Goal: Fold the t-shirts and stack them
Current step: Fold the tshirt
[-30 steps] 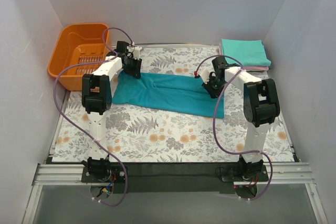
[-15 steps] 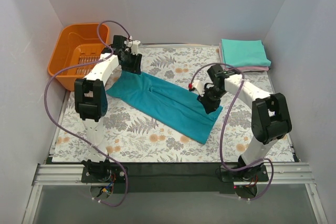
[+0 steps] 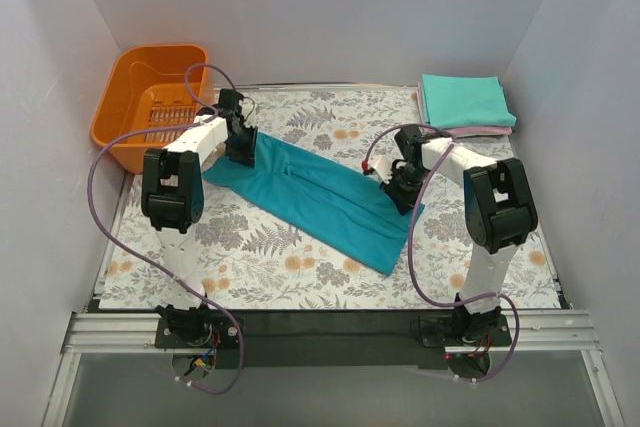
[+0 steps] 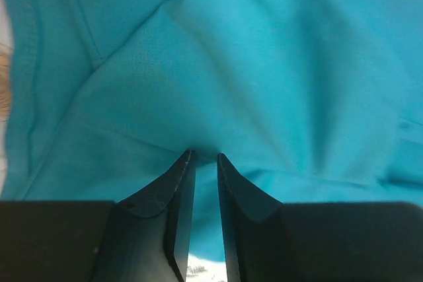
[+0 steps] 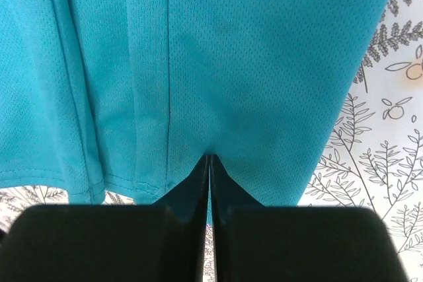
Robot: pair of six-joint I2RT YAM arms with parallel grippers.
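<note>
Bright, even, soft-shadowed light; slightly blurred left wrist view.

Left arm: stretched forward, wrist tipped down.
Left claw [image 3: 241, 143]: fingers nearly shut just over the teal-blue t-shirt [image 3: 320, 197].
Right arm: elbow bent, forearm angled inward.
Right claw [image 3: 399, 187]: low, fingers pressed together on that shirt's edge.

Place: robot lab test cell.
Walls: plain white panels [image 3: 300, 7] boxing in three sides.
Bench: fern-print cloth [image 3: 300, 272] over the table, aluminium rail [image 3: 85, 332] at the near edge.
Rig: left arm [image 3: 175, 182] and right arm [image 3: 495, 202], bolted down.
</note>
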